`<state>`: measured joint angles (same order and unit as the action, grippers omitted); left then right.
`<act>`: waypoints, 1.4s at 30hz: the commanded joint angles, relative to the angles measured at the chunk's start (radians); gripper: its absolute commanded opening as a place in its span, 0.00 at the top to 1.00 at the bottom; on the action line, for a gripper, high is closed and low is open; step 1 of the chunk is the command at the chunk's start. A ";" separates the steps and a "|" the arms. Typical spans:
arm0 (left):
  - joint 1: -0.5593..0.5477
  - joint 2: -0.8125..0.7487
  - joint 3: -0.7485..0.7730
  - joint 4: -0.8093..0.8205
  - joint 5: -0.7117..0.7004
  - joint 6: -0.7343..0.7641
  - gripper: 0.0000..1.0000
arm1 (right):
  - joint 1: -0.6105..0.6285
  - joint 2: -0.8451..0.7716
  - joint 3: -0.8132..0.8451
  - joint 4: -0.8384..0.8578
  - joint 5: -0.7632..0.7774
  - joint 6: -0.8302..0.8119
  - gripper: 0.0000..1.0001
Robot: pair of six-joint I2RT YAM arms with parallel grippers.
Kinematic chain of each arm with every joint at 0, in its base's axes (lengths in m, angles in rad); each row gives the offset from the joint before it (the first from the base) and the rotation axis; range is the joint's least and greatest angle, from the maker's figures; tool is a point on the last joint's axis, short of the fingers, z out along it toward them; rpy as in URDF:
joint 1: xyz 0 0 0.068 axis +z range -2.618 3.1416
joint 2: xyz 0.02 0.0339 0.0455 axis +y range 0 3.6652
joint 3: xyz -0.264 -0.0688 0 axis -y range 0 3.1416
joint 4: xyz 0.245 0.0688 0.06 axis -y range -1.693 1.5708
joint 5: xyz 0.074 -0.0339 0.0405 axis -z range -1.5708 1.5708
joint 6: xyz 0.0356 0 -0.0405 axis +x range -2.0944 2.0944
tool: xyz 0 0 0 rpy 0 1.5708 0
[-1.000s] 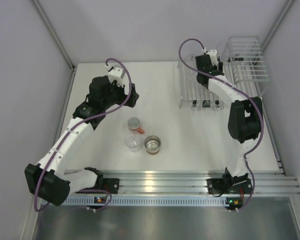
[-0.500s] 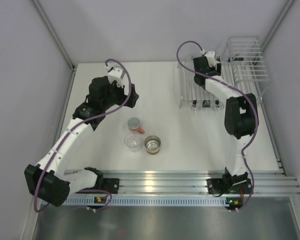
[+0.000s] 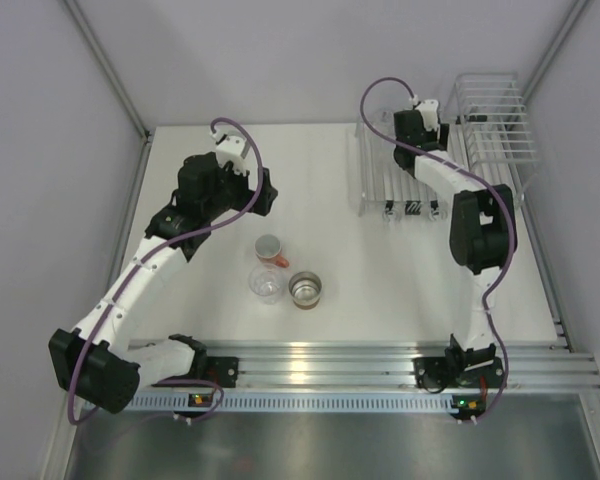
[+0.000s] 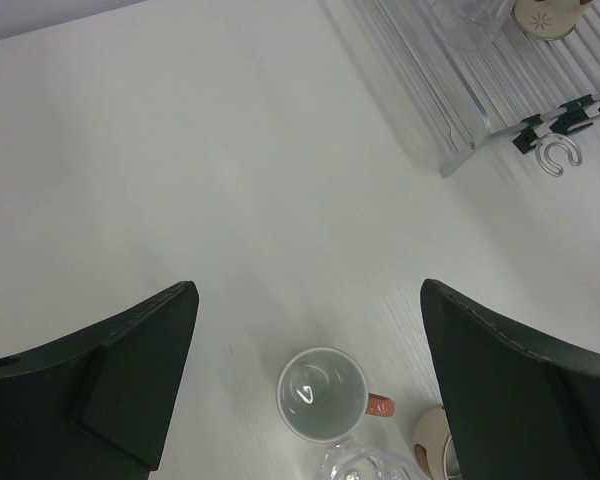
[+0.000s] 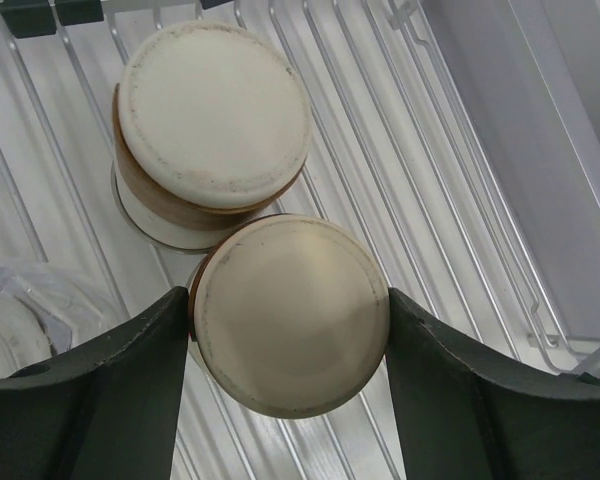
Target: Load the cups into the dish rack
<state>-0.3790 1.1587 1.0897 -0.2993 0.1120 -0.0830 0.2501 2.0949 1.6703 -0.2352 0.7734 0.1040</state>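
Brown cup [image 5: 288, 318] in right gripper [image 5: 288, 300], now further right over dish rack [image 5: 420, 150]

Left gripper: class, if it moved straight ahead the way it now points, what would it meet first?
Probably the salmon-orange cup, seen between the fingers of the open left gripper. Depth is unclear, so it might reach bare table instead.

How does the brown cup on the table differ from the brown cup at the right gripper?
The table cup stands upright, shiny inside showing; the rack cup is upside down, cream base up. The table cup stands free beside a clear cup; the rack cup sits between the right gripper's fingers, over the dish rack bars. Both look like the same small brown kind.
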 commanded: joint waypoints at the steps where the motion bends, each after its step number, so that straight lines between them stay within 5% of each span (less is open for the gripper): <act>1: 0.006 -0.002 -0.005 0.057 -0.002 0.012 0.02 | -0.020 0.022 0.051 0.077 0.014 -0.003 1.00; 24: 0.012 0.024 -0.007 0.057 -0.008 0.019 0.02 | -0.038 0.074 0.057 0.142 -0.051 0.077 0.99; 27: 0.012 0.022 -0.007 0.057 -0.008 0.019 0.02 | -0.038 0.068 0.046 0.142 -0.054 0.079 0.75; 28: 0.011 0.021 -0.005 0.057 -0.006 0.019 0.02 | -0.038 0.065 0.045 0.142 -0.059 0.079 0.58; 32: 0.012 0.018 -0.005 0.055 -0.011 0.015 0.02 | -0.037 0.054 0.042 0.143 -0.066 0.066 0.26; 34: 0.012 0.018 -0.005 0.057 -0.012 0.014 0.02 | -0.041 0.050 0.048 0.139 -0.066 0.060 0.01; 42: 0.014 0.004 -0.005 0.055 -0.008 0.012 0.02 | -0.040 0.007 0.045 0.137 -0.051 0.046 0.01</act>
<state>-0.3729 1.1831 1.0851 -0.2962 0.1078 -0.0761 0.2150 2.1387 1.6840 -0.1421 0.7181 0.1566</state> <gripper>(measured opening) 0.983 0.993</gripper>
